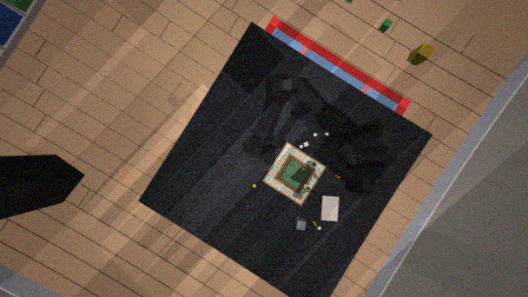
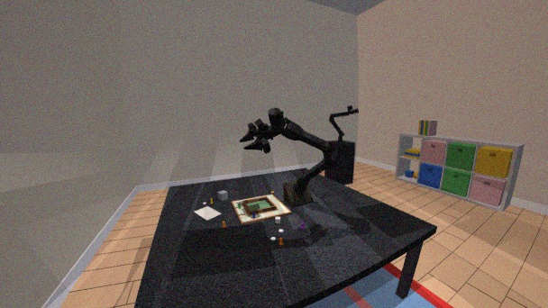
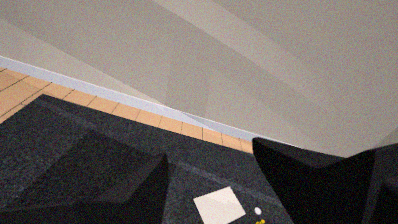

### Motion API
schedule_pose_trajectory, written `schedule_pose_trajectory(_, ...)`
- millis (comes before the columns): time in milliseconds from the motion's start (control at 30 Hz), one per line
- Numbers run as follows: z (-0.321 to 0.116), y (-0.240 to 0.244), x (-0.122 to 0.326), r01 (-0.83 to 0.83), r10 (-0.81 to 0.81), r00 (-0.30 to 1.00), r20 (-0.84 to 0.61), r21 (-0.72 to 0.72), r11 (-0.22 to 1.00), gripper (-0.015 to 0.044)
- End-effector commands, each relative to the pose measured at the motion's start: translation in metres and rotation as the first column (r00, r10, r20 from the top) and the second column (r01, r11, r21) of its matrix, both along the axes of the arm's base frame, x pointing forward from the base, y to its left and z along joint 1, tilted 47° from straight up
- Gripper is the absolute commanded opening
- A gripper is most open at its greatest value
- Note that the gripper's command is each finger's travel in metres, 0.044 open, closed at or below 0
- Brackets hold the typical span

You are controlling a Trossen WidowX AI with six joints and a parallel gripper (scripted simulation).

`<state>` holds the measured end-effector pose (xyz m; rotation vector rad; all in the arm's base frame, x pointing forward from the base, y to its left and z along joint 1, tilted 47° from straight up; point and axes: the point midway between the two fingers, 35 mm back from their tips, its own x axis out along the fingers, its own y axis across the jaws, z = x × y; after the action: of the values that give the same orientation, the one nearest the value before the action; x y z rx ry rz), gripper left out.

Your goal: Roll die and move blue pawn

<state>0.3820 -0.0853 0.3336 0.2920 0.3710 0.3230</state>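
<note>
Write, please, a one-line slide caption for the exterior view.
Robot arm raised above a black table, its open gripper empty, high over the game board with its green tray.
</note>
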Motion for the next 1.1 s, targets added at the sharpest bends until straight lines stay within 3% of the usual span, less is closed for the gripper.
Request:
schedule_pose_trajectory(0, -0.047, 0.061, -0.004, -0.074, 0.116, 0.968, -0.221, 0.187, 0.979, 0.0275)
schedule_pose_trajectory(167, -0.092, 0.126, -0.027, -0.089, 0.253, 0.853, -0.456, 0.351, 0.932, 0.0275)
schedule_pose_trajectory(333, -0.134, 0.186, -0.069, -0.040, 0.367, 0.645, -0.670, 0.450, 0.892, 0.0275)
schedule_pose_trajectory(633, -0.186, 0.250, -0.166, 0.088, 0.400, 0.168, -0.901, 0.418, 0.904, 0.0275)
schedule_pose_trajectory(1067, -0.196, 0.251, -0.167, 0.090, 0.398, 0.159, -0.903, 0.415, 0.905, 0.0275)
